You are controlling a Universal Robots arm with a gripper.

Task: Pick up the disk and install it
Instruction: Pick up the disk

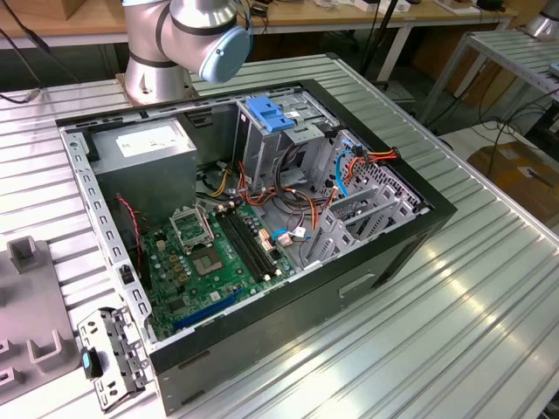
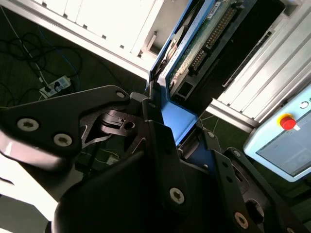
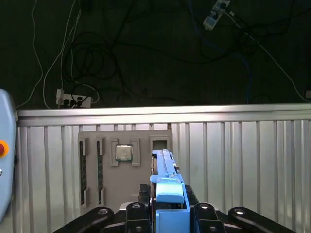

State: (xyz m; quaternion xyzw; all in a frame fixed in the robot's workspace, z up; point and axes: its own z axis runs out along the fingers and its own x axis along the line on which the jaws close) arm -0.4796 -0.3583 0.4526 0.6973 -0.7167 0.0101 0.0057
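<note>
Hid near end of disk (image 2: 194,48) behind jaws in second wrist view | cropped far end at picture edge | clipped arm (image 1: 188,35), grey tray (image 1: 31,345) at exterior view's edges

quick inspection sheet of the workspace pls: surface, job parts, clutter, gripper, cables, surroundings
surface: ribbed metal table, carrying an open computer case
job's things: the disk, with blue side rail, held in the gripper
clutter: grey parts tray holding a chip; loose metal bracket beside the case
grippers: gripper, fingers part open around the disk
cables: bundles inside the case; loose leads on the floor
surroundings: pendant with a red button; desks behind
</note>
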